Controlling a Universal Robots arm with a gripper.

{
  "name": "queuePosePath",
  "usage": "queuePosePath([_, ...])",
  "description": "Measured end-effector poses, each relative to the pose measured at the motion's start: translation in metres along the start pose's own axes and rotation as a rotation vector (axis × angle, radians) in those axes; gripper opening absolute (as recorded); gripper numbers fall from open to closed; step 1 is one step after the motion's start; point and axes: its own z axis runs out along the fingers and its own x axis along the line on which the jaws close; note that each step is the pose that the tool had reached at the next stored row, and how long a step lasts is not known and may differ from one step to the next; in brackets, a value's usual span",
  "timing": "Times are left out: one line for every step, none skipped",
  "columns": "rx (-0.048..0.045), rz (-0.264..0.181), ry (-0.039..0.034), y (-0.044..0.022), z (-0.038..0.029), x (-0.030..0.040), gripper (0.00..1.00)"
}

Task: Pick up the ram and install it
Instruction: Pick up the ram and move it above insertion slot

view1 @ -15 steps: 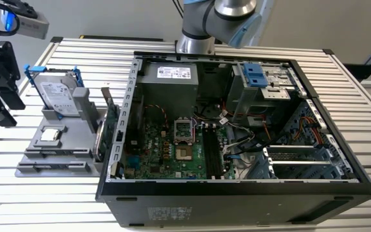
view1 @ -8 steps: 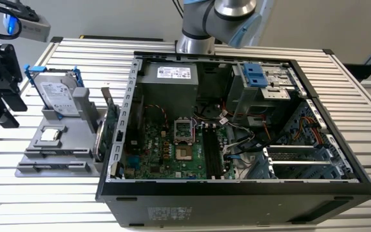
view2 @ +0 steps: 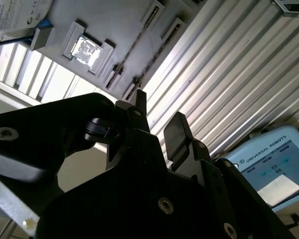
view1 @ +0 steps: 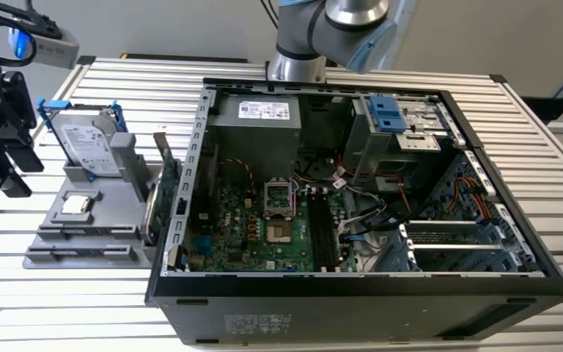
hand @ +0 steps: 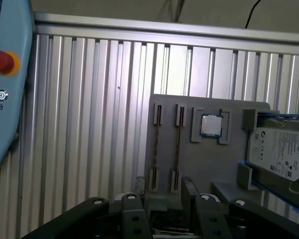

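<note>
Table [view1: 516,132]: slatted aluminium. Bare slats lie open around the case, and between the holder and a pale-blue pendant [hand: 2,99].
Computer case [view1: 360,290]: lies open on its side, with walls rising all round the motherboard [view1: 262,227]. Its black slots [view1: 322,227] run from the near wall toward the far one.
Gripper [view1: 12,172]: black, hangs at the exterior view's far left, near the holder and well apart from the case.
Holder [view1: 56,220]: grey tray just beside the case, on the exterior view's left. A hard drive [view1: 91,147] with blue rails stands at its far end, with a processor chip [view1: 78,205] at mid-tray.
Ram [hand: 156,147]: a thin brownish strip seen edge-on in one long groove of the holder. A similar strip sits in the parallel groove, and I cannot tell which of the two is the ram. The long axis runs along the groove, toward the fingers in the first wrist view.
Fingers [view2: 177,127]: a wide gap apart, holding nothing and touching nothing. Table slats show through the gap.
</note>
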Motion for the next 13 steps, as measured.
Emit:
queuePosePath([0.0000, 0.000, 0.0000, 0.0000, 0.0006, 0.0000, 1.00])
queuePosePath([-0.0001, 0.000, 0.0001, 0.0000, 0.0011, 0.0000, 1.00])
queuePosePath([0.0000, 0.000, 0.0000, 0.0000, 0.0017, 0.0000, 1.00])
queuePosePath([0.0000, 0.000, 0.0000, 0.0000, 0.0023, 0.0000, 1.00])
queuePosePath([-0.0001, 0.000, 0.0000, 0.0000, 0.0028, 0.0000, 1.00])
queuePosePath([0.0000, 0.000, 0.0000, -0.0001, 0.0033, 0.0000, 1.00])
queuePosePath([0.0000, 0.000, 0.0000, -0.0001, 0.0040, 0.0000, 1.00])
queuePosePath([0.0000, 0.000, -0.0001, -0.0001, 0.0048, 0.0000, 1.00])
queuePosePath([0.0001, 0.000, -0.0001, -0.0001, 0.0056, 0.0000, 1.00])
queuePosePath([0.0001, 0.000, -0.0001, -0.0001, 0.0063, 0.0000, 1.00])
queuePosePath([0.0000, 0.000, 0.0000, -0.0001, 0.0069, 0.0000, 1.00])
queuePosePath([0.0000, 0.000, 0.0000, -0.0002, 0.0075, 0.0000, 1.00])
queuePosePath([-0.0001, 0.000, 0.0000, -0.0002, 0.0080, 0.0000, 1.00])
